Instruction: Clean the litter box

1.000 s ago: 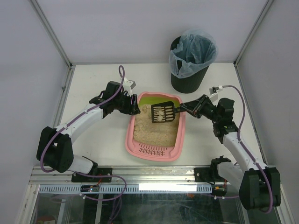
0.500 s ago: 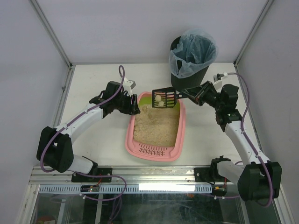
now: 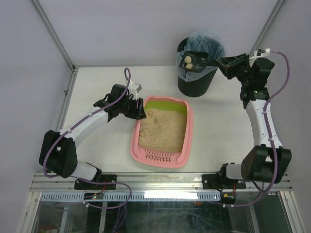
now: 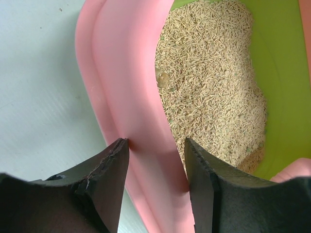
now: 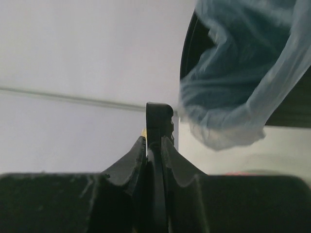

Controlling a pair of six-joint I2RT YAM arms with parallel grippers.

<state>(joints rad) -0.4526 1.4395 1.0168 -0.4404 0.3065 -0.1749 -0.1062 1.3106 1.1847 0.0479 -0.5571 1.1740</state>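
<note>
Right tool point(image 3: 222, 61) is clamping the scoop point(image 3: 194, 59) over the bin point(image 3: 194, 85) ahead; left tool point(image 3: 141, 113), half-open, is gripping the litter box point(image 3: 160, 156) wall.

Pink rounded litter box point(image 3: 160, 156), upright, lime-green far end, slotted near rim, beige litter point(image 3: 165, 133) inside.

Plain grey walls point(image 3: 121, 29) and metal posts point(image 3: 52, 33) enclose a white table point(image 3: 218, 141).
</note>
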